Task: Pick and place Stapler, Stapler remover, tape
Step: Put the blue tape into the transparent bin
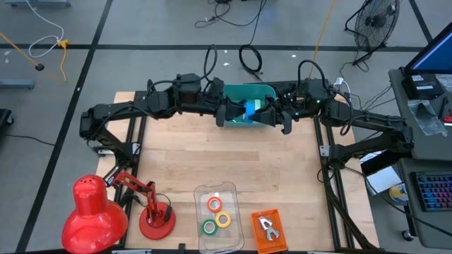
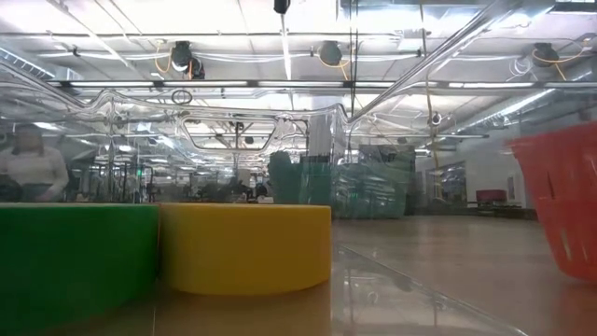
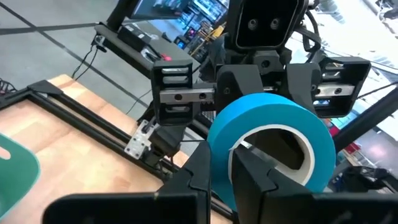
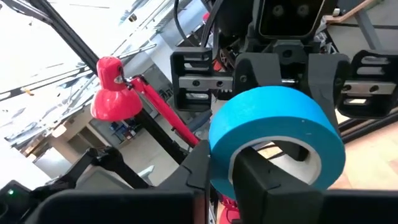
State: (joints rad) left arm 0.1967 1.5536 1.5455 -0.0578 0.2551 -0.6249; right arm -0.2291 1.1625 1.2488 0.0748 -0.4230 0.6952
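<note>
The blue tape roll [image 1: 251,109] hangs between my two grippers above the teal tray [image 1: 247,92] at the table's far side. My left gripper [image 1: 236,111] comes at it from the table's left and my right gripper [image 1: 271,111] from the right; both are shut on it. The orange, green and yellow tape rolls [image 1: 215,214] lie flat in a clear container [image 1: 229,189] at the near edge. The silver staple remover [image 1: 265,226] lies in an orange basket [image 1: 277,241]. The stapler does not show. My left gripper [image 3: 222,167] pinches the blue roll's wall [image 3: 219,143], one finger inside the pale core and one outside. It comes level from the table's left. The roll is lifted clear and stands on edge. My right gripper [image 4: 222,167] pinches the blue roll's wall [image 4: 221,140] the same way, with one finger [image 4: 267,171] inside the core and the other outside. It comes level from the table's right, facing the left gripper. The roll is clear of the tray.
A red desk lamp [image 1: 95,212] stands at the near left corner. In the low view the green roll [image 2: 75,257] and yellow roll [image 2: 244,247] fill the front, with the orange basket [image 2: 560,196] on the right. Bare wood [image 1: 226,155] lies mid-table.
</note>
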